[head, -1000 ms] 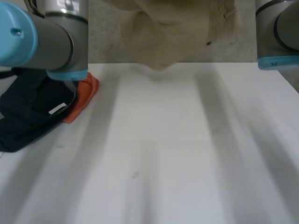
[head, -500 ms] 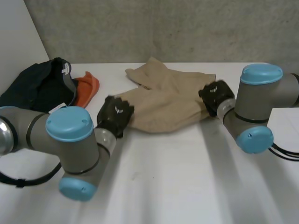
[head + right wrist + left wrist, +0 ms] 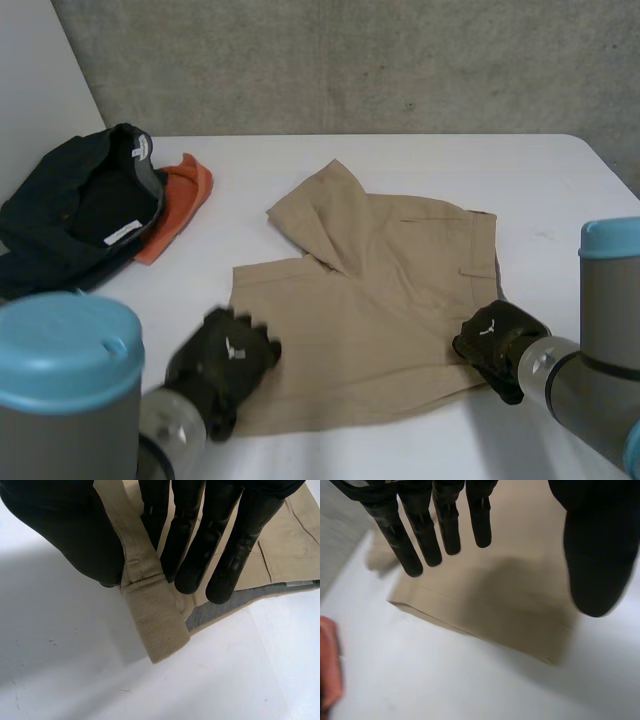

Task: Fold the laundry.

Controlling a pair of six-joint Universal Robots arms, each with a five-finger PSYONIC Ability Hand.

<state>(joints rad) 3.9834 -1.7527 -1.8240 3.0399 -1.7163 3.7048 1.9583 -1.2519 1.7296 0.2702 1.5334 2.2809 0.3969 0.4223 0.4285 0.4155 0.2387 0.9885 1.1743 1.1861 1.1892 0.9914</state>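
Across the frame's centre tan shorts (image 3: 380, 300) lie spread on the white table (image 3: 330, 450). Lower right, the right hand (image 3: 495, 340) pinches their edge band between thumb and fingers. Lower left, the left hand (image 3: 225, 360) holds its fingers straight, empty. Probably soft, light cloth, best gripped at the seamed edges.

Tan shorts (image 3: 380, 300): matt twill cloth, fine diagonal rib beside right hand (image 3: 65, 530) thumb; grey lining (image 3: 220, 611) at its fingertips. Table (image 3: 420, 170): smooth, matt white. Left hand (image 3: 595, 555), right hand: black, faint sheen. Wall (image 3: 350, 60): rough concrete.
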